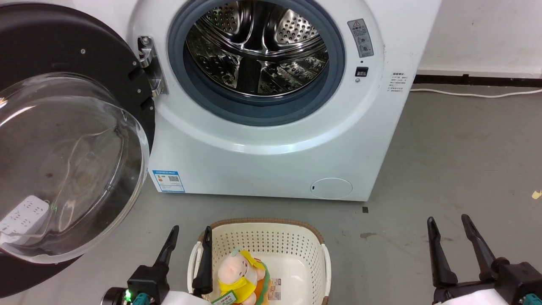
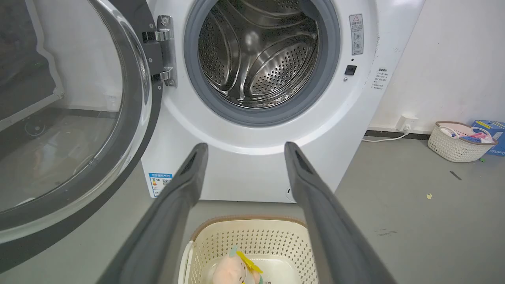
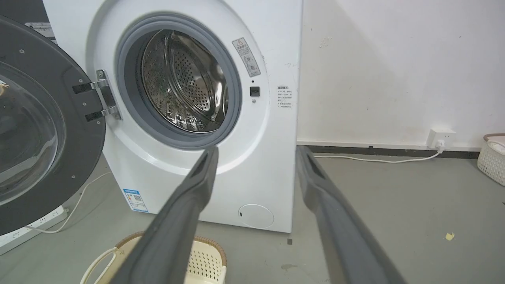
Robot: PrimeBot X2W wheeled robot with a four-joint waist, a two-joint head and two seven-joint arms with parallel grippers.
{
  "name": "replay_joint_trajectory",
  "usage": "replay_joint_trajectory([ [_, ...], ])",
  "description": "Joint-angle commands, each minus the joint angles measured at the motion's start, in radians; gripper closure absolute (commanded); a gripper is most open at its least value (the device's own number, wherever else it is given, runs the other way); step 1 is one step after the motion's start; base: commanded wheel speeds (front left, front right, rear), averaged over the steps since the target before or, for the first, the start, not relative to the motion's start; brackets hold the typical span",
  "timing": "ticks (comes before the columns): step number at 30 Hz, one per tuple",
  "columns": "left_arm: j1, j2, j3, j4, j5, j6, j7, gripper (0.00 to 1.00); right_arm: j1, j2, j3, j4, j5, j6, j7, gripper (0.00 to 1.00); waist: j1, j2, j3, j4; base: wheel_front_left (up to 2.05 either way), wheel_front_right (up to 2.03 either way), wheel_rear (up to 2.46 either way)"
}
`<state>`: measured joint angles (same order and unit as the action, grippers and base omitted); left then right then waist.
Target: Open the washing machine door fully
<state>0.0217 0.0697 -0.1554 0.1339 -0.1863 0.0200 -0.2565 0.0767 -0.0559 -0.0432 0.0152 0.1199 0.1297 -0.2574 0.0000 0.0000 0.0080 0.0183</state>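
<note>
one open door [image 1: 63,148], one washing machine [image 1: 262,165]

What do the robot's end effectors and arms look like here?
The left end effector and right end effector each have two long, dark, tapering fingers on a black blocky base. Teal fittings sit at both bases; a green light glows on the left one. Forearms are white.
</note>
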Motion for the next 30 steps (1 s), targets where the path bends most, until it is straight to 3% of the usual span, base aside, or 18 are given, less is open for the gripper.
replay_joint_trajectory([
  [1, 0.010, -0.006, -0.001, 0.003, 0.006, -0.004, -0.005, 0.00, 0.009, 0.006, 0.001, 0.001, 0.002, 0.001, -0.004, 0.00, 0.0000, 0.0000, 0.000, 0.001, 0.00, 0.00, 0.00],
  [12, 0.005, -0.010, 0.000, 0.005, 0.012, -0.016, -0.005, 0.00, 0.006, 0.006, 0.006, 0.011, 0.005, 0.001, -0.004, 0.00, 0.0000, 0.0000, -0.001, -0.001, 0.00, 0.00, 0.00],
  [13, 0.000, -0.008, 0.001, 0.003, 0.009, -0.015, 0.000, 1.00, 0.000, 0.000, 0.005, 0.009, 0.003, 0.000, 0.000, 1.00, 0.0000, 0.0000, -0.001, -0.001, 0.00, 0.00, 0.00],
  [30, -0.003, -0.009, 0.017, -0.011, 0.027, -0.015, 0.027, 1.00, -0.008, 0.001, 0.009, 0.007, -0.010, 0.000, 0.027, 1.00, 0.0000, 0.0000, -0.002, -0.003, 0.00, 0.00, 0.00],
])
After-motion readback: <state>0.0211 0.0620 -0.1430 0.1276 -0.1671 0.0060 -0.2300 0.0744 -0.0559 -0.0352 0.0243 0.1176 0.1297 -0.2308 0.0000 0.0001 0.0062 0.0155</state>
